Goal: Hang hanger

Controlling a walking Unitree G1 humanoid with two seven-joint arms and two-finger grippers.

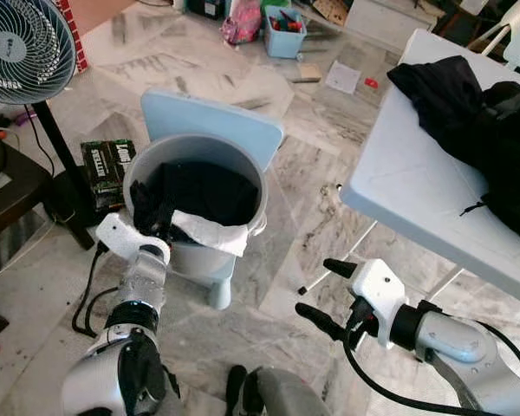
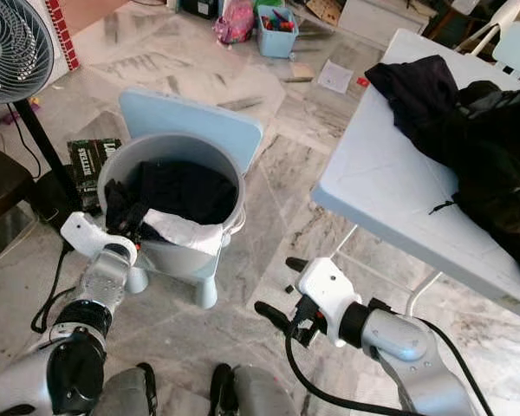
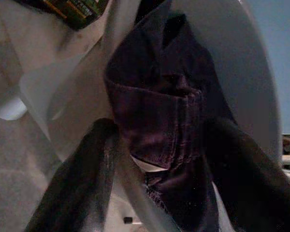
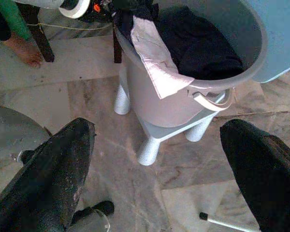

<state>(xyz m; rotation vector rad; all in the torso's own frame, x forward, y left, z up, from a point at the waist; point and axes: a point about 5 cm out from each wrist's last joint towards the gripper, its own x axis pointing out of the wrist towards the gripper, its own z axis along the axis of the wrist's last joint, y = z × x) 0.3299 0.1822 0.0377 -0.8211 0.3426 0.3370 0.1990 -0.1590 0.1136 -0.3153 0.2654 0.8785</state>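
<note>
1. The left gripper (image 1: 152,232) sits at the grey bucket's (image 1: 243,165) rim, about 8 o'clock, its fingers (image 3: 82,179) open around a dark garment (image 3: 157,121) draped there.
2. The right gripper (image 1: 325,295) hangs released over the marble floor (image 1: 277,286), fingers spread.
3. I can't make out a hanger.
4. More black clothes (image 1: 485,130) lie on the white table (image 1: 407,182) at 2 o'clock.

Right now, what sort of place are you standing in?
Most likely a lived-in room of a home, in use for laundry: marble-tiled floor, a grey bucket of dark clothes on a small blue chair, more dark clothes on a white folding table, and a pedestal fan.
</note>
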